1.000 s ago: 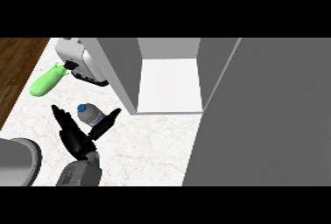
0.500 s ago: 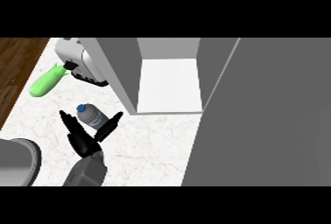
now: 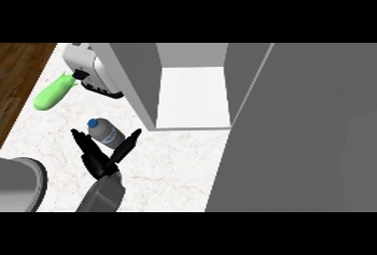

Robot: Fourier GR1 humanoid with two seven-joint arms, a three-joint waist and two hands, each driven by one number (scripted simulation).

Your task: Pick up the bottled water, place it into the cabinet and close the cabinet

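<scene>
The left robot hand (image 3: 99, 163) reaches up from the lower edge of the head view with its fingers (image 3: 126, 145) straight and splayed into a wide V, holding nothing. The bottled water (image 3: 106, 134) stands upright in the fork of that V, blue cap on top. No finger is curled round it, and whether the hand touches it cannot be told. The bottle rests on the marbled worktop (image 3: 177, 162), near the front of the cabinet (image 3: 193, 97), whose white interior stands open with the grey door (image 3: 309, 124) swung wide at the right. Farther off, a green object (image 3: 55, 92) lies beside a white appliance (image 3: 90, 69), and a grey round vessel (image 3: 18, 182) sits at the lower left. By the look of it the task has barely begun: the grasp, the placing inside and the closing of the door are all to come. The right hand is out of view.
</scene>
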